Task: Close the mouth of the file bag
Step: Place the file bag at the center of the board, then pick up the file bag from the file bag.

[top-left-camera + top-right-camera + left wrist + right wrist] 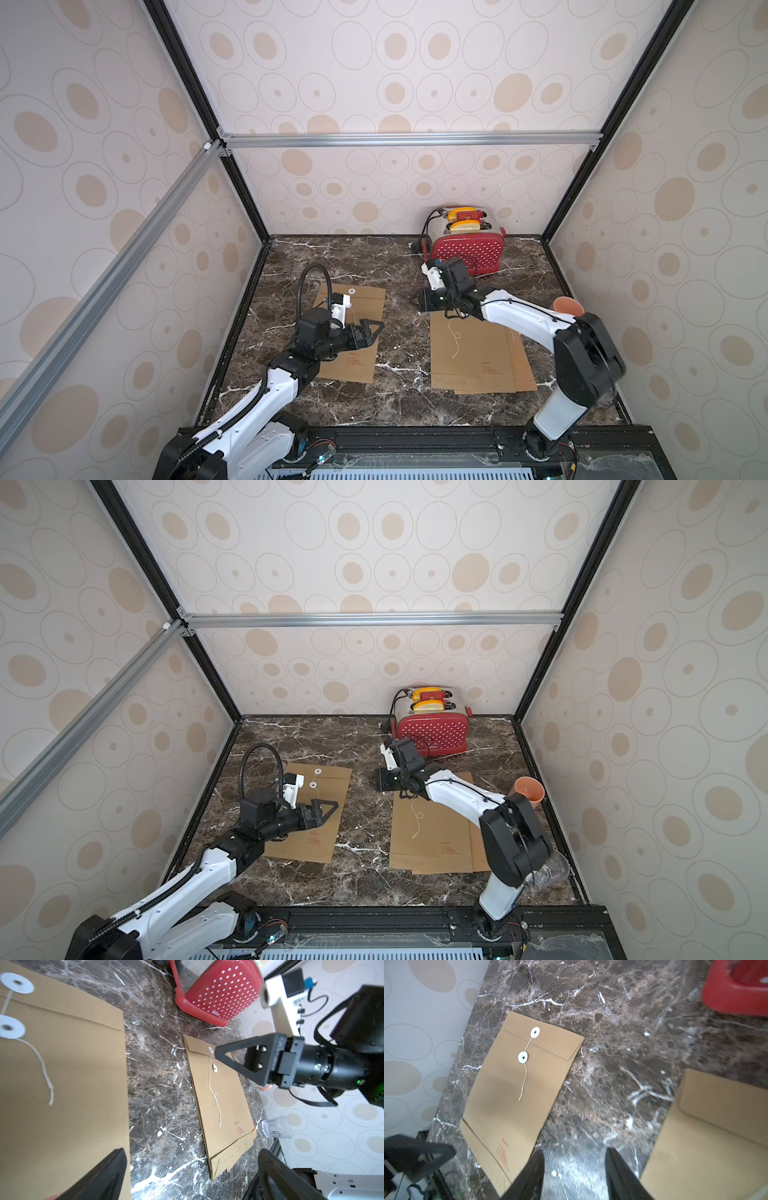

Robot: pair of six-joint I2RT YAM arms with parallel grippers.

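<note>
Left claw [374, 332] above file bag [361, 303]; bread [461, 226] in toaster [465, 251]

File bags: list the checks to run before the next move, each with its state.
1. ok: left pincer open, empty.
2. ok: right pincer open, empty.
3. ok: right bag flap folded down.
4. not ok: its string lies loose, not wound on the lower disc.
5. ok: left bag tied disc to disc.
6. cannot tell: how many turns hold it.
</note>
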